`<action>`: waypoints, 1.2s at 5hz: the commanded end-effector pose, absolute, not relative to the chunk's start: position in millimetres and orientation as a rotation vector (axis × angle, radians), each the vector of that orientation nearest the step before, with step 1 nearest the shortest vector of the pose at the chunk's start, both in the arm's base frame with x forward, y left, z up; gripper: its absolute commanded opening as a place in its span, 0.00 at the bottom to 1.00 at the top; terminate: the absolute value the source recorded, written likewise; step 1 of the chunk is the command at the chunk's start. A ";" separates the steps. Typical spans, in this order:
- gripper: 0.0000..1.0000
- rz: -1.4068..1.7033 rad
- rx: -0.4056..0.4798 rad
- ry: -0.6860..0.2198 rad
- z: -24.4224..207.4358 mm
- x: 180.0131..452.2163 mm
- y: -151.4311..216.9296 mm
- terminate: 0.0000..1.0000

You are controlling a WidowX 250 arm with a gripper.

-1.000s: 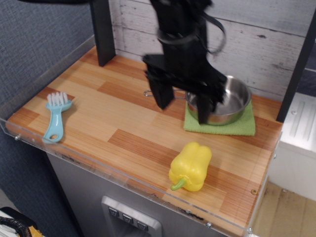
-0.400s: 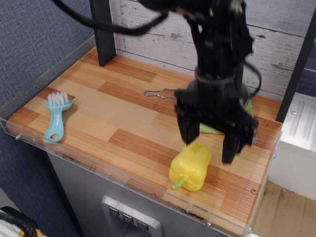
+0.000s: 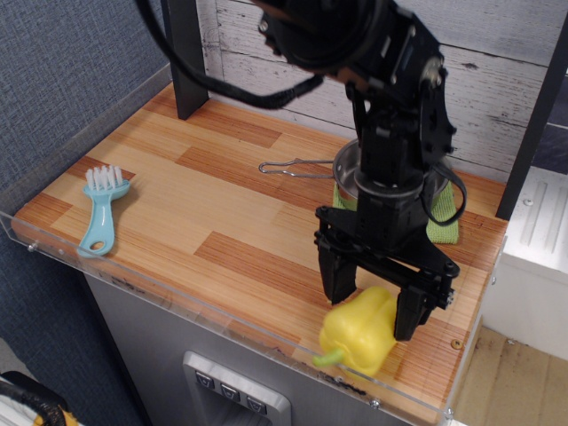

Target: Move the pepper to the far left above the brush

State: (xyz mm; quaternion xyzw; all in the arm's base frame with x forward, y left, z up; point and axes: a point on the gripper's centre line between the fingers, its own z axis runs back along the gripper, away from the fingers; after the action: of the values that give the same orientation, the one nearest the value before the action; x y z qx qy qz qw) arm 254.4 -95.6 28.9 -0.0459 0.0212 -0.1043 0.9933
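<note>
The yellow pepper [image 3: 359, 335] lies on the wooden counter near the front right edge, its yellow-green stem pointing front left. My black gripper [image 3: 373, 299] stands straight above it with its fingers spread, one on each side of the pepper's top. The jaws look open around it; contact is unclear. The light blue brush [image 3: 100, 213] with white bristles lies far off at the left edge of the counter.
A steel pan [image 3: 351, 173] with a wire handle sits on a green cloth [image 3: 437, 226] behind the gripper. A black post [image 3: 185, 53] stands at the back left. A clear plastic rim [image 3: 177, 306] runs along the counter's front and left edges.
The gripper came from above the pan forward and down over the pepper. The pepper has shifted slightly to the right and toward the front edge.
</note>
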 end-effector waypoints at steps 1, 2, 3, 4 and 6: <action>1.00 -0.241 -0.086 0.021 36.8 255.7 -101.0 0.00; 0.00 -0.228 -0.084 0.026 33.8 254.4 -104.2 0.00; 0.00 -0.238 -0.082 0.026 35.7 254.4 -105.0 0.00; 0.00 -0.250 -0.087 -0.011 49.8 258.2 -99.7 0.00; 0.00 -0.221 -0.048 -0.116 108.9 286.2 -33.2 0.00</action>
State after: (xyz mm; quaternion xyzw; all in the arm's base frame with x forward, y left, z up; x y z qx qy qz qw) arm 286.2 -33.0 94.6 -0.0241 -0.0330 -0.1078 0.9933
